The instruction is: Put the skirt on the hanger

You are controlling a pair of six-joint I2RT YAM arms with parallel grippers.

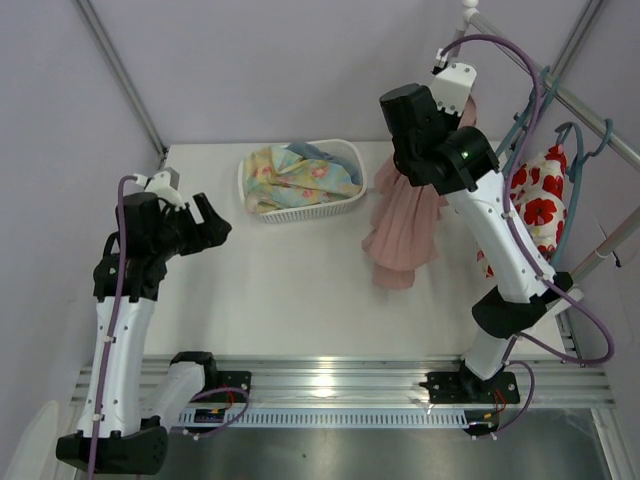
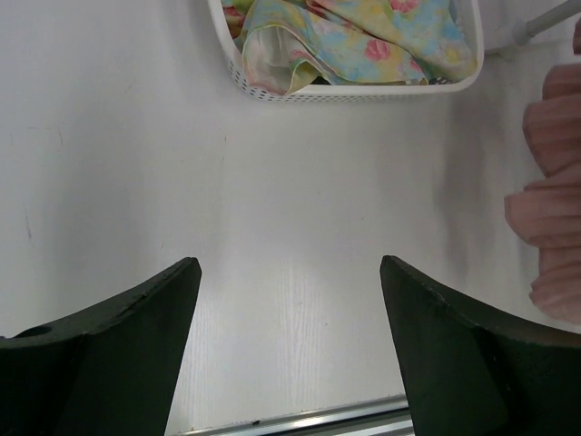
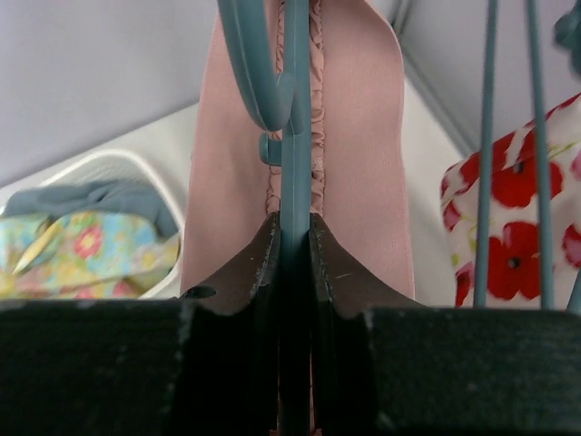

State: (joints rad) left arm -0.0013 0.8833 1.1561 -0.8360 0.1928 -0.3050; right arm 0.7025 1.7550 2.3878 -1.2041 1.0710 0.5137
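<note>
The dusty-pink skirt (image 1: pixel 405 225) hangs in the air over the table's right half, its hem near the tabletop. It also shows in the right wrist view (image 3: pixel 363 136) and at the right edge of the left wrist view (image 2: pixel 554 227). My right gripper (image 3: pixel 292 218) is shut on the teal hanger (image 3: pixel 295 136), whose bar runs up between the jaws with the skirt's gathered waist behind it. In the top view my right gripper (image 1: pixel 408 162) is raised at the skirt's top. My left gripper (image 1: pixel 212 225) is open and empty above the table's left side (image 2: pixel 289 263), apart from the skirt.
A white basket (image 1: pixel 300 212) at the back holds the pastel yellow-and-blue floral cloth (image 1: pixel 300 175). A white cloth with red flowers (image 1: pixel 540 200) hangs at the right on a metal rail (image 1: pixel 590 110) with other teal hangers (image 1: pixel 580 140).
</note>
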